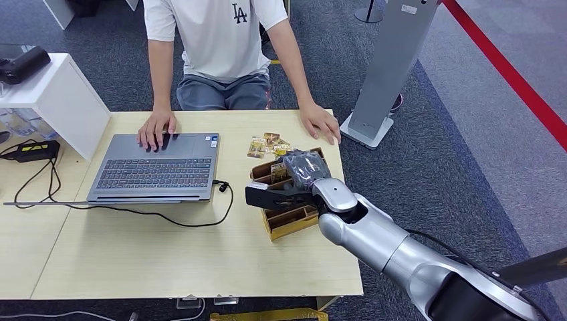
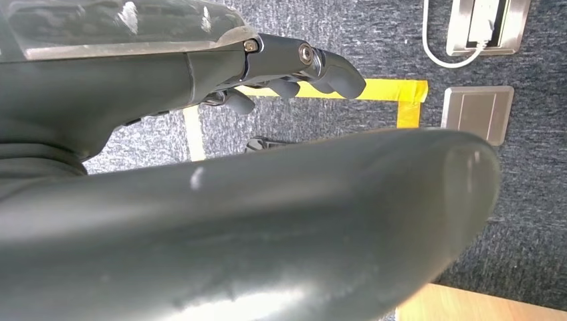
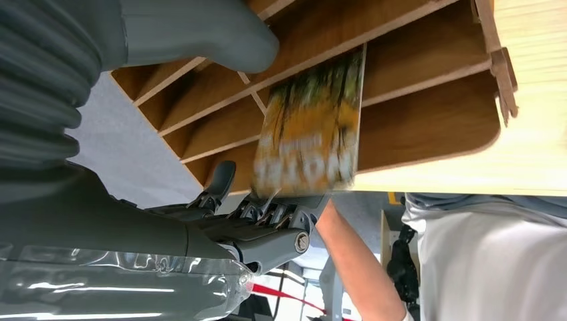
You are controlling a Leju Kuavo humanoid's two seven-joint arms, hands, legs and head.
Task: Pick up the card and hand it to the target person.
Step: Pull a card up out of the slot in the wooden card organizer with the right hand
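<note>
The wooden table (image 1: 167, 254) carries a grey laptop (image 1: 157, 167), and a person (image 1: 220, 40) in a white shirt sits on its far side, one hand on the laptop's palm rest and the other (image 1: 321, 124) resting flat near the table's corner. Close to that edge stands a slotted wooden card holder (image 1: 289, 217), with a few loose cards (image 1: 267, 144) lying on the table between it and the person.

The right hand (image 1: 304, 172) sits over the holder. In the right wrist view the card (image 3: 311, 130) stands in one of the holder's (image 3: 428, 100) slots, its free edge against the dark fingers (image 3: 267, 214), while the thick thumb lies over the holder's far side; whether the fingers already pinch the card cannot be told.

The step in hand looks like the pick itself. To do it well, the hand should close thumb and fingers firmly on the card's free edge, then draw it straight along the slot, since a sideways pull could jam it against the dividers or tip the light holder. Only then should it swing toward the person's waiting hand.

The left hand (image 2: 294, 67) hangs beside the body above the carpet, fingers loosely curled and holding nothing.

The card is thin, stiff and rectangular, printed in yellow, orange and green with pale lettering, blurred here.
</note>
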